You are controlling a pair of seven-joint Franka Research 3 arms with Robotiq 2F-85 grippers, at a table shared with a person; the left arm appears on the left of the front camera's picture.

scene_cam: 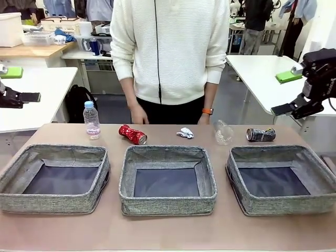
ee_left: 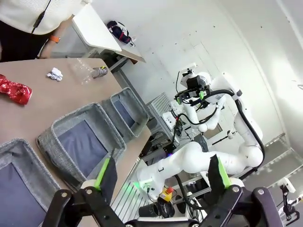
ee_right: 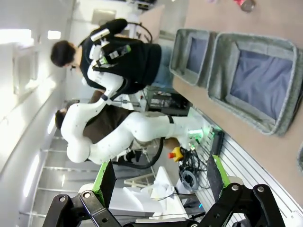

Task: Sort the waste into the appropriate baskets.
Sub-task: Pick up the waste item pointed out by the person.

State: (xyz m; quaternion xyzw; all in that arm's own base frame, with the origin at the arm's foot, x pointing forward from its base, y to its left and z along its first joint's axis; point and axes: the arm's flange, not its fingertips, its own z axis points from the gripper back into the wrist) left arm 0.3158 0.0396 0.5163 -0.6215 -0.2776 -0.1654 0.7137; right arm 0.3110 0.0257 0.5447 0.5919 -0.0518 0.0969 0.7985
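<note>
Baskets (scene_cam: pixel 168 205) sit empty, lower frame, with the waste in a row just above. Pink-label bottle (scene_cam: pixel 92 121) upright, probably light and slippery; I'd grip mid-body. Label-less bottle (scene_cam: pixel 223 132), crushed red can (scene_cam: pixel 132 134), dark blue can (scene_cam: pixel 261 135) likely dent easily. Paper wad (scene_cam: pixel 185 133) soft. Left fingers (ee_left: pixel 102 175) and right fingers (ee_right: pixel 106 179) spread wide, holding nothing.

Brown desk (scene_cam: pixel 168 233) carrying three grey baskets and a row of waste
The left basket (scene_cam: pixel 50 202), middle basket (scene_cam: pixel 168 206) and right basket (scene_cam: pixel 289 206) sit side by side on the near half; behind them, left to right: an upright clear bottle with pink label (scene_cam: pixel 92 122), a crushed red can (scene_cam: pixel 132 134), a white paper wad (scene_cam: pixel 185 133), a clear label-less bottle (scene_cam: pixel 223 132) lying down, a dark can (scene_cam: pixel 261 135) on its side
</note>
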